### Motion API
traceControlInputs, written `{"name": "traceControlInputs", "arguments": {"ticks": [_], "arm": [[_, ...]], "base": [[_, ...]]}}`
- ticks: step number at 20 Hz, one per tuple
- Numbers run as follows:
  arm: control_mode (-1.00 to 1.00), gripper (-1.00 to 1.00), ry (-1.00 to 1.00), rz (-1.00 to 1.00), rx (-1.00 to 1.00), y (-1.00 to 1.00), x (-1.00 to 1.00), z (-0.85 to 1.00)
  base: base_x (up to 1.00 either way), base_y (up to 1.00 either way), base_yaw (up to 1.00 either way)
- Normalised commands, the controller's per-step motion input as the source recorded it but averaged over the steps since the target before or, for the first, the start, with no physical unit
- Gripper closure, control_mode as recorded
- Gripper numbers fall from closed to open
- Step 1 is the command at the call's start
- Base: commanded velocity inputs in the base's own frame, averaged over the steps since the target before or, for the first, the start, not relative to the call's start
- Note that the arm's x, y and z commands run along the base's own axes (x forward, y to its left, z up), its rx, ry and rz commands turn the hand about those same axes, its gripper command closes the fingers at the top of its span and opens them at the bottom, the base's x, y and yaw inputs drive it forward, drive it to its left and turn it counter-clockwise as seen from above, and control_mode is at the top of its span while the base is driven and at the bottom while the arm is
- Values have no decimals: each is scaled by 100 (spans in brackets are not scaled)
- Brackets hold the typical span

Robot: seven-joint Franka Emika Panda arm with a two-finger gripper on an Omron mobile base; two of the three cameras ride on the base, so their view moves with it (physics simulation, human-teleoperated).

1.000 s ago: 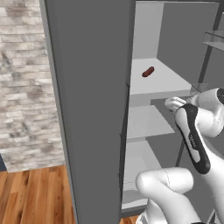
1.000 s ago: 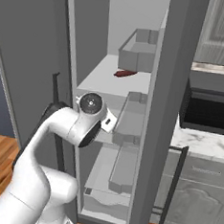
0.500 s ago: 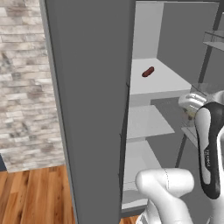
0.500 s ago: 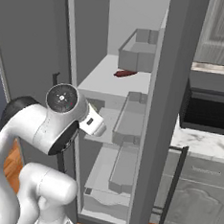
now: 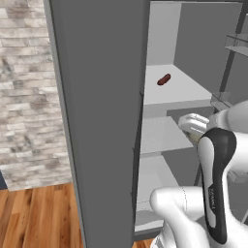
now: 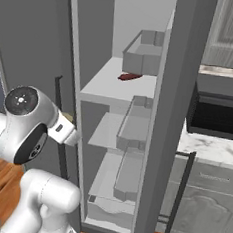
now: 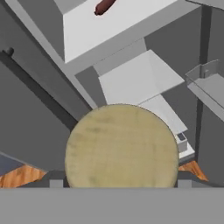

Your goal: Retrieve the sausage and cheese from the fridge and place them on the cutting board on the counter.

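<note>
Cheese in the gripper, sausage on the fridge shelf

Left base view: the sausage [image 5: 163, 79] lies alone on the upper light grey shelf of the open fridge [image 5: 104, 121].

Right base view: the sausage [image 6: 129, 76] rests on that shelf beside a grey bin [image 6: 144, 53]; the marble counter [image 6: 210, 149] stands to the right.

Hand view: the cheese [image 7: 121, 146] (a pale tan round face) sits between the fingers of the gripper [image 7: 118, 183], clenched on it outside the fridge.

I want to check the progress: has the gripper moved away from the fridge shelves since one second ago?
Yes. In the right base view the gripper, holding the cheese, has drawn back leftward, from inside the fridge opening to outside its left edge. The sausage lies unmoved.
</note>
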Motion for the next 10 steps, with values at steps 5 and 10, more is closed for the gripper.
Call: {"name": "traceControlInputs", "arguments": {"ticks": [5, 10], "arm": [[-100, 100, 2, 0, -7, 38, 24, -39], [-100, 100, 0, 0, -5, 2, 15, -23]], "base": [[0, 0, 0], [0, 0, 0]]}}
